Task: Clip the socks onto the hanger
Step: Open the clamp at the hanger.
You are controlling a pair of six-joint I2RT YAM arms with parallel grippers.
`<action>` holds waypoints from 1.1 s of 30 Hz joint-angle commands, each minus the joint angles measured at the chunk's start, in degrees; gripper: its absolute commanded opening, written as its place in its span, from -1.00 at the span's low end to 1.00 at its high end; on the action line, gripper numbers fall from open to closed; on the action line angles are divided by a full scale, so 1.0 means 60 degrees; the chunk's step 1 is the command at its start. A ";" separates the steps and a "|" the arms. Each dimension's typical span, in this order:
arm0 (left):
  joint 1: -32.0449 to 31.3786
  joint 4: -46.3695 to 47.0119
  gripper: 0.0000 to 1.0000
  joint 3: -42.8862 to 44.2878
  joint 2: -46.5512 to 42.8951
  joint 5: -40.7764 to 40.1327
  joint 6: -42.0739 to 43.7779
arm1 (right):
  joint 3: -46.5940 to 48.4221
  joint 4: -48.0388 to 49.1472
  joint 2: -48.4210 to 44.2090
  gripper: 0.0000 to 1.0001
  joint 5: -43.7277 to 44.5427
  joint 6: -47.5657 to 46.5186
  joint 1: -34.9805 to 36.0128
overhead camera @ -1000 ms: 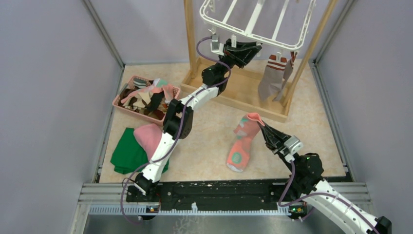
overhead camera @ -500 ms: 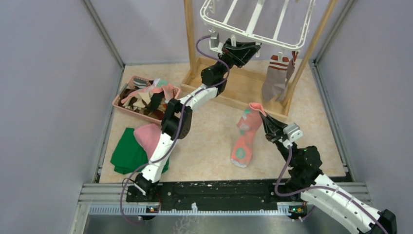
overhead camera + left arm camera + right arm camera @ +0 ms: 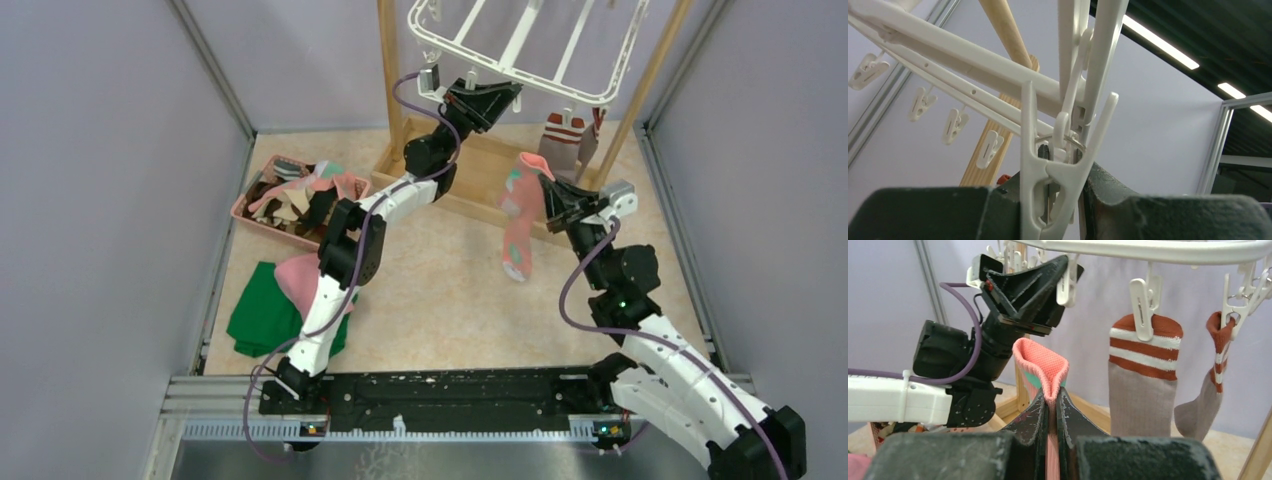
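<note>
**Right Arm Raised Sock to Clip Height**

Since a second earlier, the right gripper [image 3: 548, 187] had carried the salmon sock [image 3: 518, 225] from mid-air over the table up toward the upper right. The sock now hung free just below the hanger [image 3: 1158, 249]. The left arm had shifted only slightly upward, along with the rack.

Grip states. The right gripper's fingers [image 3: 1030, 420] were pressed together on the sock's cuff, and a folded loop of cuff stood proud above them in the right wrist view. The left gripper [image 3: 493, 98], at upper centre of the overhead view, was clamped on a white clip [image 3: 1048, 175] at the hanger's near rim. Whether the clip's mouth stood open could not be told from the left wrist view.

Other items. Two striped socks [image 3: 1143, 375] already hung from clips at the upper right. Further socks lay in the pink basket [image 3: 240, 212] at the left.

Procedure note — a judgement, not an observation. The step in hand appeared to be feeding the cuff into the held clip. To do it well:

1. Keep the clip squeezed until the cuff loop sits deep between its teeth.
2. Approach from below, in line with the clip's mouth.
3. Release the clip first, the sock second.

The rack would likely swing if pushed — contact should be light.
</note>
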 commanded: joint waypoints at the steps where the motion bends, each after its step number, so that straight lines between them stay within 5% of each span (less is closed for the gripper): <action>1: 0.0081 0.1192 -1.00 0.0010 -0.0766 -0.0364 -0.0525 | 0.0827 -0.0172 0.0488 -1.00 -0.1391 0.1384 -0.0595; 33: 0.0508 0.1758 -1.00 0.0777 0.0075 0.0235 -0.2514 | 0.2418 0.0144 0.2601 -1.00 -0.3332 0.1739 -0.1659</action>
